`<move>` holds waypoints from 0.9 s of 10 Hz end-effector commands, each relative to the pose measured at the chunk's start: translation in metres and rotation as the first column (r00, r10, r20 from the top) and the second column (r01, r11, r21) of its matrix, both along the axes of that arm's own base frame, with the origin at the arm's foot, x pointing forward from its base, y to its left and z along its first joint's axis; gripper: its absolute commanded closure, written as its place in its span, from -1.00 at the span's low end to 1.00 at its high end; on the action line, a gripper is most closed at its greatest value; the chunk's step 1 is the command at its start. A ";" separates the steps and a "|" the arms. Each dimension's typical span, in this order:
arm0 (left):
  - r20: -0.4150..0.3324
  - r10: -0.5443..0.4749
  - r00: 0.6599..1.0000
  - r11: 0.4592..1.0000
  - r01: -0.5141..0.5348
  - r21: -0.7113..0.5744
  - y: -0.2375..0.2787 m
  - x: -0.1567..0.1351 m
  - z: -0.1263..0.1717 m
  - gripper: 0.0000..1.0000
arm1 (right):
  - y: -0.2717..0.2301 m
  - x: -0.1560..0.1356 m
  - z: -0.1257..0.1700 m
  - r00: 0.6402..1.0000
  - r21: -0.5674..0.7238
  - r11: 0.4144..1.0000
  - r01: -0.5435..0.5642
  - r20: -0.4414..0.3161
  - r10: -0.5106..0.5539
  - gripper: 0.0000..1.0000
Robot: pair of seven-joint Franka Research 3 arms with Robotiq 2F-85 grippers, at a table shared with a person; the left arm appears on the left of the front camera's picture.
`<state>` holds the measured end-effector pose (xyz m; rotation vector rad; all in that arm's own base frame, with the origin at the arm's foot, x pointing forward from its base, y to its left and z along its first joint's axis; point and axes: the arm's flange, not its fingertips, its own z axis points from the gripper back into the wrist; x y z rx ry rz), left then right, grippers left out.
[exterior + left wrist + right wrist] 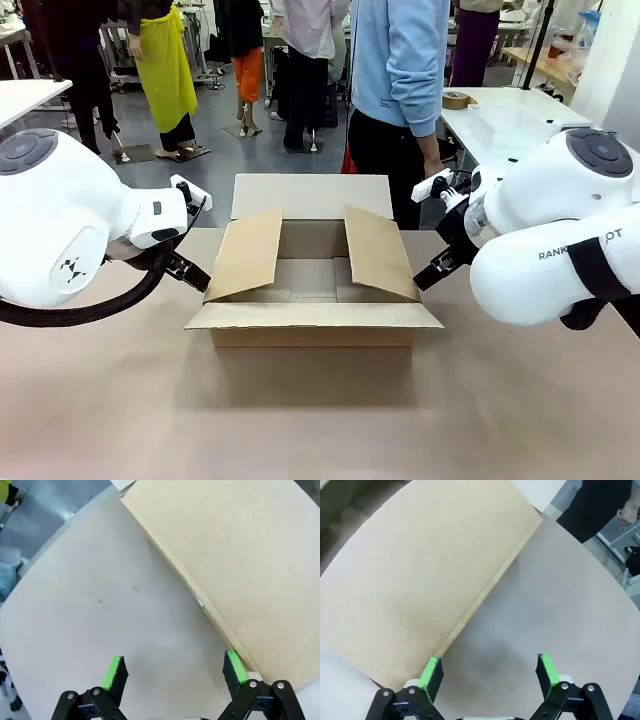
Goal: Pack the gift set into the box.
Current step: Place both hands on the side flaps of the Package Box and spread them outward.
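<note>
The black, green-padded left gripper [174, 670] and right gripper [488, 671] are gaping beside the brown cardboard box [312, 338] with inward-leaning side flaps [245, 255].

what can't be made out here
- Front view: the box floor near its front wall, hidden by that wall and the side flaps.
- Front view: how far the left gripper and right gripper jaws stand apart, seen side-on and small.
- Wrist views: the box's inside, blocked by the side flaps.
</note>
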<state>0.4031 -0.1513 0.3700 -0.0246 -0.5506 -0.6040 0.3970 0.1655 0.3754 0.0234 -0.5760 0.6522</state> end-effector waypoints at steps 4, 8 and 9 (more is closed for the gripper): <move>0.000 0.000 1.000 1.000 0.000 0.000 0.000 0.000 0.000 -1.00 | 0.000 0.000 0.000 1.000 0.000 1.000 0.000 0.000 0.000 -1.00; 0.000 0.000 1.000 1.000 0.000 0.000 0.000 0.000 0.000 -1.00 | 0.000 0.000 0.000 1.000 0.000 1.000 0.000 0.000 0.000 -1.00; 0.000 0.000 1.000 1.000 0.000 0.000 0.000 0.000 0.000 -1.00 | 0.000 0.000 0.000 1.000 0.000 1.000 0.000 0.000 0.000 -1.00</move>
